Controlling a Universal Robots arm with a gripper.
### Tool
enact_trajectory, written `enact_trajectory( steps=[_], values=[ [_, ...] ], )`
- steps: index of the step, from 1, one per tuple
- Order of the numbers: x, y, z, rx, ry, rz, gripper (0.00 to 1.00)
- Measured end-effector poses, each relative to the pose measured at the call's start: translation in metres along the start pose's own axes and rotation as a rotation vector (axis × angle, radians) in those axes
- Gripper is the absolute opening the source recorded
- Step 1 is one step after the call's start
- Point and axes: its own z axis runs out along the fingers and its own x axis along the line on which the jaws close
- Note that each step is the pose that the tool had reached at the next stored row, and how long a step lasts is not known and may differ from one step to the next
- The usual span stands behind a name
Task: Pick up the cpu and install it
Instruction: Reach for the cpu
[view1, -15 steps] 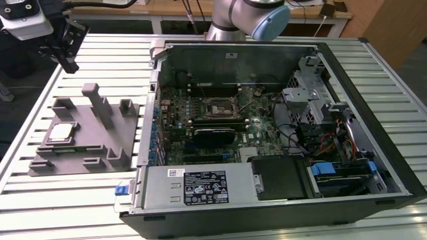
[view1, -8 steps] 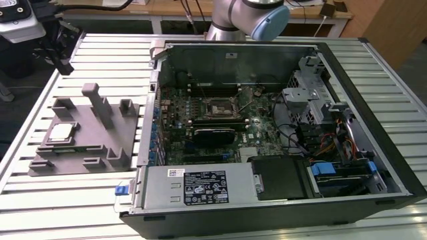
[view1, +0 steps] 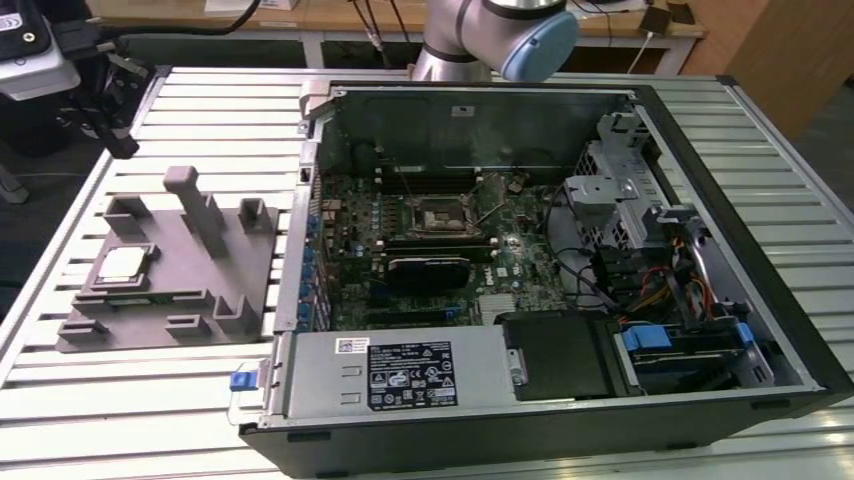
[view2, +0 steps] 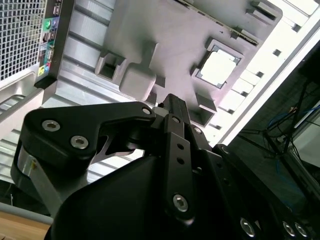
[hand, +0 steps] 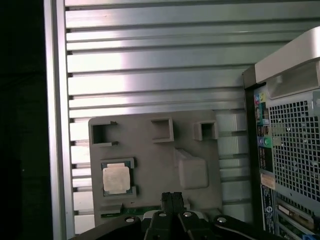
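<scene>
Closed on nothing, the gripper (hand: 172, 199) is positioned above the grey tray (view1: 187, 292). The cpu (view1: 120, 264) is seated in a tray pocket at the exterior view's left. An off-centre descent is judged likely to tilt or jam it.

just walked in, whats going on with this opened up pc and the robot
A robot arm is working beside an open desktop computer case on a slatted table. The cpu lies in its pocket on the grey tray, at the exterior view's left of the case. In the first wrist view the hand hangs above the tray, shut and empty, apart from the cpu. The cpu has not been picked up yet.
</scene>
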Motion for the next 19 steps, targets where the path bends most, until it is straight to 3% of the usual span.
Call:
enact_trajectory(
  steps=[19],
  values=[
    [0.0195, -0.0039, 0.0256, 0.0004, 0.0039, 0.0, 0.11]
  ],
)
